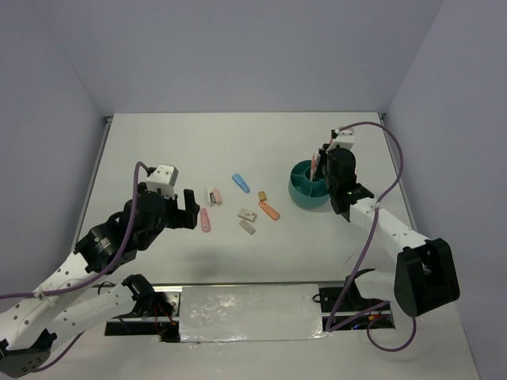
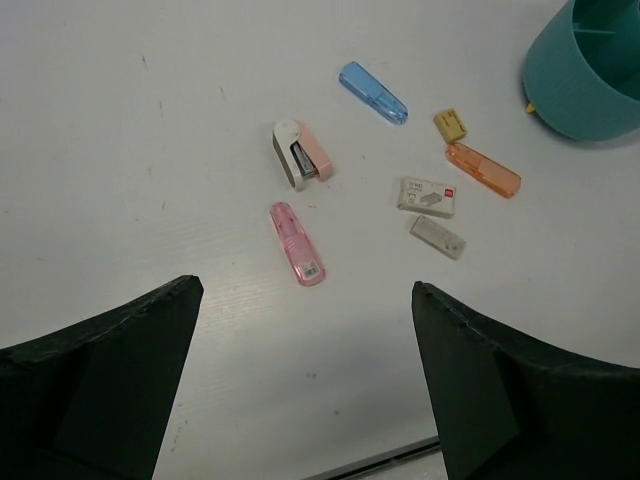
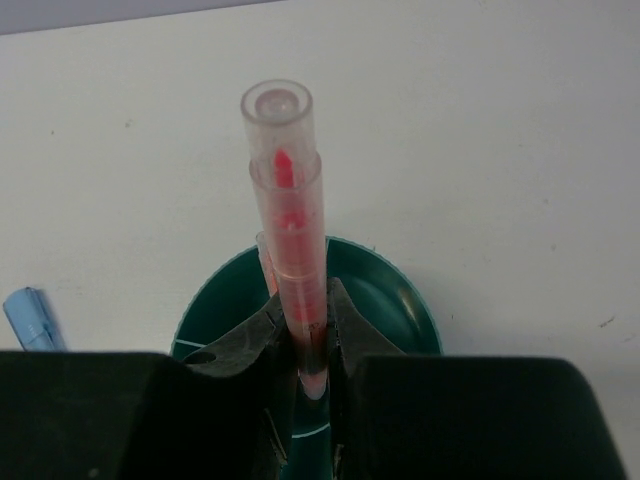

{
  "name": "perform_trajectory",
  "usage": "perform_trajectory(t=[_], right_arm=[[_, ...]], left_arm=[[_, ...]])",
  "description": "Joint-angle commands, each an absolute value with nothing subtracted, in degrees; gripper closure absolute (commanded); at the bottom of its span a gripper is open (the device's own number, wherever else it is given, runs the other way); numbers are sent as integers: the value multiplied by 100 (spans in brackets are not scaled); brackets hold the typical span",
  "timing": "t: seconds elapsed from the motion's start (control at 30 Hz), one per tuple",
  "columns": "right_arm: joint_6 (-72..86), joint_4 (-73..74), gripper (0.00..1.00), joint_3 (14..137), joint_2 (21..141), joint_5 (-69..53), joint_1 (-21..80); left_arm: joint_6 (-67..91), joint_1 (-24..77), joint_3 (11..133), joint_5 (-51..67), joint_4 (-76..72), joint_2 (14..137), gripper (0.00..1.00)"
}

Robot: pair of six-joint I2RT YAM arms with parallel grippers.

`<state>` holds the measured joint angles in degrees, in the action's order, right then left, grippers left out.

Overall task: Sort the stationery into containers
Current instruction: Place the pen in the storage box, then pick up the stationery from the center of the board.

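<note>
Top external view: toward the right edge of the matte white table (image 1: 238,142), a round teal plastic organiser cup (image 1: 299,192) with inner dividers. Over its opening, the right gripper (image 3: 308,345), narrowed to a slim gap and clamped on a clear plastic pen with a red-pink core (image 3: 288,220). Pen upright, lower tip pointing into the cup; which compartment, impossible to tell. In the right wrist view, black fingers (image 3: 240,350) pressing the smooth round barrel from both sides, with a second thin pinkish shaft (image 3: 264,258) just beside it.

Mid-table, well apart from the cup on its left, a loose scatter with nothing stacked:
- translucent blue oblong piece (image 2: 372,92), nearest the far edge
- small tan block (image 2: 451,124) and translucent orange oblong piece (image 2: 483,169), nearest the cup
- printed white box (image 2: 427,196), with a small grey block (image 2: 438,237) just beside it
- pink-and-white stapler-like piece (image 2: 300,155)
- translucent pink oblong piece (image 2: 297,243), nearest the left arm

Over the table's left half, the left gripper (image 2: 305,300), hovering with fingers spread fully wide, holding and touching nothing. Nothing between its fingers and the scatter.
</note>
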<state>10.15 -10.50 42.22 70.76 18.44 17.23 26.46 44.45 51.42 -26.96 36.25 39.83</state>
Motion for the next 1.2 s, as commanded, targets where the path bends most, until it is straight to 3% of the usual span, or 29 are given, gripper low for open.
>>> perform_trajectory(t=[0.0,0.13,0.23,0.33,0.67,0.83,1.0,1.17], right_arm=[[1046,-1389,93,4324,7224,1793,1644],[1107,-1415,80,4315,7304,1679,1635],[1160,-1371,53,4298,7286,1556,1626],[1195,-1301,43,4289,7146,1459,1626],[1485,-598,42,4228,6048,1074,1705],[1346,-256,42,3999,5598,485,2529],[598,947,42,4534,6807,343,3610],[361,1607,42,5202,8119,-122,3709]], left_arm=[[2470,4447,5256,-2610,3454,4008,1],[2479,4447,5238,-2602,3463,3999,1],[2496,4447,5247,-2575,3472,4069,1],[2531,4447,5264,-2619,3507,4139,1],[2794,4342,5317,-3118,3673,4350,1],[3102,4052,5396,-3384,3902,4456,1],[2989,3894,5370,-3191,3814,4491,1],[2944,3885,5379,-3085,3841,4658,1]])
